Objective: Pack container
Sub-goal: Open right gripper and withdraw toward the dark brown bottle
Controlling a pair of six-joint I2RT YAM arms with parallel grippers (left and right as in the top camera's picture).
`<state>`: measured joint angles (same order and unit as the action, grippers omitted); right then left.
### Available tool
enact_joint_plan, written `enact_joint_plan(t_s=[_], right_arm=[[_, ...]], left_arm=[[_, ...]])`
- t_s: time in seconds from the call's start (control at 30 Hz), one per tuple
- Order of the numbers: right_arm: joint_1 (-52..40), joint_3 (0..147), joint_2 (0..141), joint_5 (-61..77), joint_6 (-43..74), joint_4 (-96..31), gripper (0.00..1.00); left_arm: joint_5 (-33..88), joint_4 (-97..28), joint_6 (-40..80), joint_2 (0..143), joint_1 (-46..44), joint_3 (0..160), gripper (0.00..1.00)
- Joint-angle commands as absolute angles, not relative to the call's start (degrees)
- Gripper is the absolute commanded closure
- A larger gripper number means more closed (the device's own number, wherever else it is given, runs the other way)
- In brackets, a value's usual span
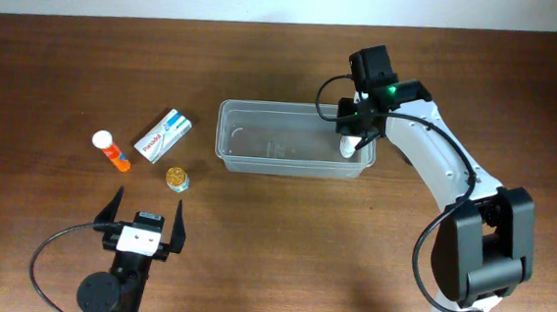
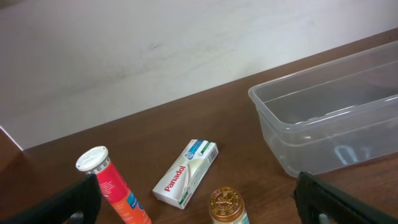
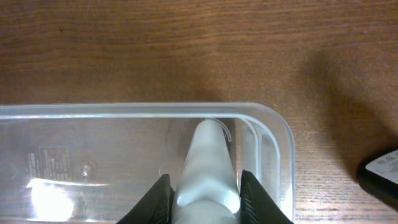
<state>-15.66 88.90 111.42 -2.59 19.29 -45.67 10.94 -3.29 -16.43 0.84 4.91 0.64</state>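
The clear container (image 1: 292, 107) lies mid-table, long side left to right. My right gripper (image 1: 351, 141) reaches down into its right end, shut on a white bottle (image 1: 348, 150). In the right wrist view the bottle (image 3: 208, 158) sits between both fingers (image 3: 160, 196), its tip pointing at the container's far wall (image 3: 124, 111). My left gripper (image 1: 145, 209) stands open near the table's front edge with nothing in it. In the left wrist view the left gripper (image 2: 198, 208) faces the loose items, with the container (image 2: 323, 124) at right.
Left of the container lie an orange tube with a white cap (image 1: 112, 150) (image 2: 112, 186), a white Panadol box (image 1: 162, 134) (image 2: 185, 173) and a small gold-capped jar (image 1: 178, 178) (image 2: 226, 205). The jar is nearest the left gripper.
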Motion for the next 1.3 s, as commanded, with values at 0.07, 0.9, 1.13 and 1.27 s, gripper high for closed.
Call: enact_joint_plan(t_s=[0.07,0.9,1.13,1.27], right_arm=[[-16.16,88.01,111.20,-3.31,18.65,-44.95,0.63],[-14.79,111.63,110.83,-5.93,15.66,-62.78,0.41],[-7.53,114.58,110.85,-6.92,22.46,-73.41,0.36],[-3.53,113.86,111.04,-6.02,23.05,-76.51,0.35]], left_arm=[[10.72,-3.70,-15.88,0.30,5.15,0.54,0.01],[10.72,-3.70,-15.88,0.30,5.15,0.54,0.01],[10.72,-3.70,-15.90,0.30,5.15,0.54,0.01],[10.72,-3.70,-15.90,0.30,5.15,0.54,0.01]])
